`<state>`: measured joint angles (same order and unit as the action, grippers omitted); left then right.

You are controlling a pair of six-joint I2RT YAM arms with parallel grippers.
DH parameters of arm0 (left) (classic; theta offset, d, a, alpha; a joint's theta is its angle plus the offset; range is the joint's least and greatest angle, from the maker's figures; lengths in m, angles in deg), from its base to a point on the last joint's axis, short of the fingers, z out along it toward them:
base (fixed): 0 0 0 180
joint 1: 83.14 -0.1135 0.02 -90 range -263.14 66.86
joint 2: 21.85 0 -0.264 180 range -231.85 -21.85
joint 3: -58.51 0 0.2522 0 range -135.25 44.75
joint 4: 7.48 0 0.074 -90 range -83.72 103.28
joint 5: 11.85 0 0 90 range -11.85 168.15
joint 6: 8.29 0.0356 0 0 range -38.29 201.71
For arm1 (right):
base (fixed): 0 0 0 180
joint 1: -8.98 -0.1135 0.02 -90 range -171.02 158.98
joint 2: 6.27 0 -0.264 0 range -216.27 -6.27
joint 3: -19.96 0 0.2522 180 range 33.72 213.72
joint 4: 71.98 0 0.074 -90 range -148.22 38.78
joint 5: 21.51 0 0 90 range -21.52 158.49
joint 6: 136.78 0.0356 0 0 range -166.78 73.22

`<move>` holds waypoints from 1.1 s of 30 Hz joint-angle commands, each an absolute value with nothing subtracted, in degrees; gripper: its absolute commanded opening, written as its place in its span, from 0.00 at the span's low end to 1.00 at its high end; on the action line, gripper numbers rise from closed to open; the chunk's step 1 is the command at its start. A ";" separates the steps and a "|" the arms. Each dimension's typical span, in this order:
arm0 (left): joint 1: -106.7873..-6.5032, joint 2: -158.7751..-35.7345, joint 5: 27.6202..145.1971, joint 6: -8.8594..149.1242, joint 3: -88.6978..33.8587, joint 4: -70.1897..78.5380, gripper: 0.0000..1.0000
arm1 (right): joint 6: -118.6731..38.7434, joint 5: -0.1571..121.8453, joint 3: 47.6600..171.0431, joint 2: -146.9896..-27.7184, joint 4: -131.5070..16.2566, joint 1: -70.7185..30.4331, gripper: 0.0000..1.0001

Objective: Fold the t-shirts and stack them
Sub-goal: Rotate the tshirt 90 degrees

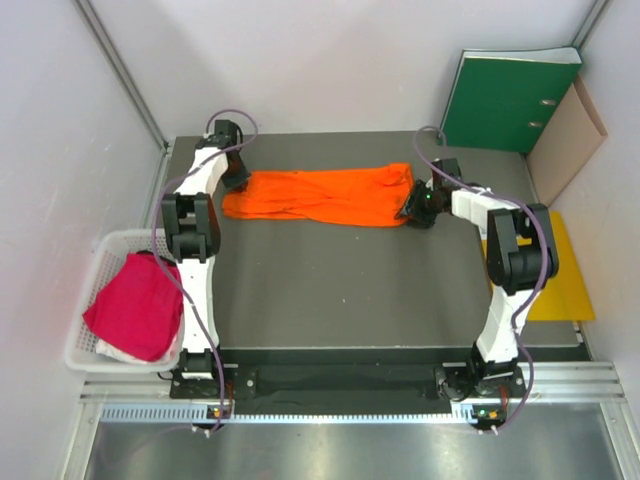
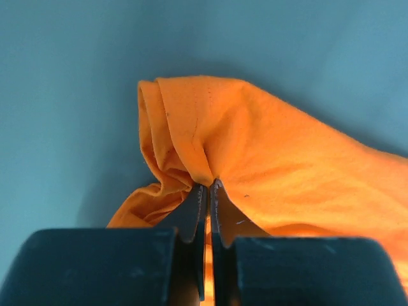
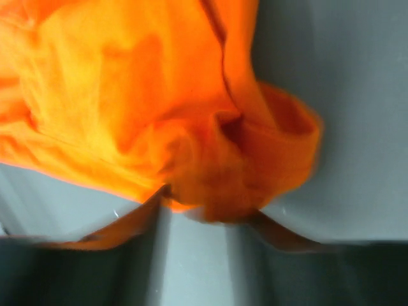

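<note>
The orange t-shirt (image 1: 325, 195) lies stretched as a long rumpled band across the far part of the dark surface (image 1: 350, 290), with one arm at each end. The left pincer (image 2: 208, 186) is closed on a bunched fold at the shirt's left end, and its fingers (image 2: 194, 210) are almost touching with cloth pinched between them. The right pincer (image 1: 413, 212) sits at the shirt's right end, against the cloth. The right wrist view is too blurred to tell whether it grips. A narrow bare strip separates the shirt from the far edge of the surface, and the whole near half is bare. The magenta t-shirt (image 1: 135, 305) is heaped in a white mesh basket (image 1: 82, 345) just beside the left edge. A yellow envelope (image 1: 562, 275) lies along the right edge, and a green binder (image 1: 510, 100) stands beyond the far right corner.
</note>
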<state>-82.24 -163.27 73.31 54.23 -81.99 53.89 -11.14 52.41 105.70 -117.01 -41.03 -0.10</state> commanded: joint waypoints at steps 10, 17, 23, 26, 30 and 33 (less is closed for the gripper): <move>-81.56 -149.65 82.28 50.87 -53.27 53.56 0.00 | -19.79 57.49 126.49 -129.21 -38.36 -0.07 0.00; -75.70 -138.85 92.46 48.93 -31.84 50.93 0.00 | -23.57 58.12 141.98 -137.31 -36.25 -0.24 0.04; -61.04 -133.57 99.94 46.56 -22.32 51.36 0.00 | -21.73 50.92 154.56 -146.01 -37.91 -0.86 0.15; -54.09 -131.46 101.88 44.28 -21.78 52.07 0.00 | -20.94 49.33 157.29 -148.30 -39.58 -1.65 0.29; -51.24 -127.59 98.11 43.74 -23.63 56.54 0.03 | -21.81 48.71 155.73 -146.56 -40.55 -2.62 0.57; -51.50 -123.02 90.73 44.88 -26.08 60.93 0.46 | -23.22 50.29 147.32 -139.12 -43.53 -2.62 0.75</move>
